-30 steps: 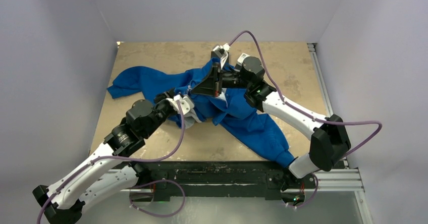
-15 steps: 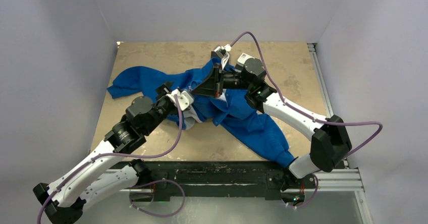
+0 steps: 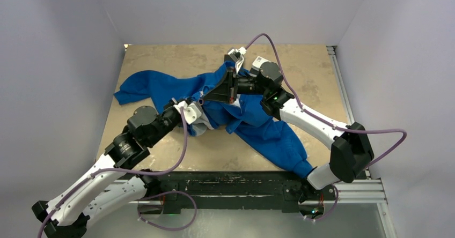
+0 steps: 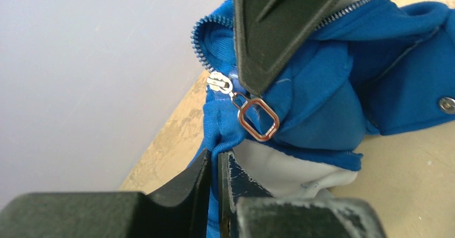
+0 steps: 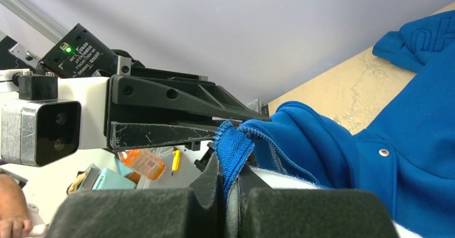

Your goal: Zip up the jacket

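- Blue fleecy jacket [image 3: 268, 131] lies crumpled on the tan speckled worktop [image 3: 300, 72], bunched up between both pincers. One sleeve trails out past the left pincer, the other runs under the right arm to the near edge.
- Left pincer [image 4: 215, 165]: black fingers clamped on a fold of blue fabric, pale grey lining just beside them.
- Silvery slider [image 4: 220, 82] sits just above that grip, with a coppery rounded-rectangle pull ring [image 4: 258, 119] hanging off it.
- Fine metal zipper teeth [image 4: 201, 45] curve along the rolled edge above the slider.
- Right pincer [image 5: 229, 181]: pinched shut on a ribbed blue hem edge, its wedge-shaped finger right next to the slider.
- Round metal snap [image 5: 383, 152] on the smooth panel beyond the right pincer.
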Available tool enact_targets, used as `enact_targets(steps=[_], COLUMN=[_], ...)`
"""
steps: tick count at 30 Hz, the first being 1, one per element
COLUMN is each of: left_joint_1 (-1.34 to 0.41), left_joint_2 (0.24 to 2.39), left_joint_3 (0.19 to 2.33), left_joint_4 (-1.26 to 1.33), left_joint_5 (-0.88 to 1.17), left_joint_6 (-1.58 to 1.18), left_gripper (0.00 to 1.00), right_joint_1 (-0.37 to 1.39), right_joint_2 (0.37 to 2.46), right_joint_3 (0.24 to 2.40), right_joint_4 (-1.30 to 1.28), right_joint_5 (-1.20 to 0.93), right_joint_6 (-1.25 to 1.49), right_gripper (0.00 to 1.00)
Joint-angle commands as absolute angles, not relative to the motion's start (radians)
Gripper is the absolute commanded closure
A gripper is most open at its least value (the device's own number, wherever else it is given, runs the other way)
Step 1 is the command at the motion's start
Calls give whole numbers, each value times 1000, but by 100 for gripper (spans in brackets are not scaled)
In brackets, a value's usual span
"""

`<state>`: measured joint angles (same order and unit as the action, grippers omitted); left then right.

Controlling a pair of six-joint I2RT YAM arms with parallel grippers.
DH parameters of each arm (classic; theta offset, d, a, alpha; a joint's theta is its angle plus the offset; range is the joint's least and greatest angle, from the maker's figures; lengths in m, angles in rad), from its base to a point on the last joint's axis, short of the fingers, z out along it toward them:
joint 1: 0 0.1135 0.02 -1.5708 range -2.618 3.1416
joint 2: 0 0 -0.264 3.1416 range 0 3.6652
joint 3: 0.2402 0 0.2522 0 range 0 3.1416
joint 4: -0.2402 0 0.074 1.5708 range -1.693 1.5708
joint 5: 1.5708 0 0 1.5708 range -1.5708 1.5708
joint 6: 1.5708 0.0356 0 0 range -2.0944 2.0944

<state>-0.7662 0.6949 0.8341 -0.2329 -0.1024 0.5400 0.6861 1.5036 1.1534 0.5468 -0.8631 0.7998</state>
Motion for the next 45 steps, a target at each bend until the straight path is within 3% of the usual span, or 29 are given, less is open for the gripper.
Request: enact_targets(steps=[1, 14, 25, 28, 32, 45], left_joint_1=[-764, -765, -764, -765, -765, -765], left_joint_2=[663, 582, 556, 570, 621, 685], left_joint_3=[894, 856, 832, 822, 851, 877], left_joint_4=[-265, -342, -346, -296, -258, -215], left_joint_5=[-40, 150, 152, 22, -84, 44], left_joint_6=[566, 700, 781, 731, 609, 425], left_gripper=[97, 100, 99, 65, 44, 40], right_joint_1=[687, 684, 681, 682, 683, 696], right_joint_2=[1473, 1482, 1494, 1477, 1458, 1474], right_joint_3=[1173, 1158, 1108, 1111, 1108, 1134], right_joint_4=[595, 594, 690, 672, 656, 653], right_joint_5=[-884, -900, -899, -873, -860, -834], right_joint_6=[803, 860, 986, 975, 973, 971], right_gripper=[100, 100, 100, 100, 100, 100])
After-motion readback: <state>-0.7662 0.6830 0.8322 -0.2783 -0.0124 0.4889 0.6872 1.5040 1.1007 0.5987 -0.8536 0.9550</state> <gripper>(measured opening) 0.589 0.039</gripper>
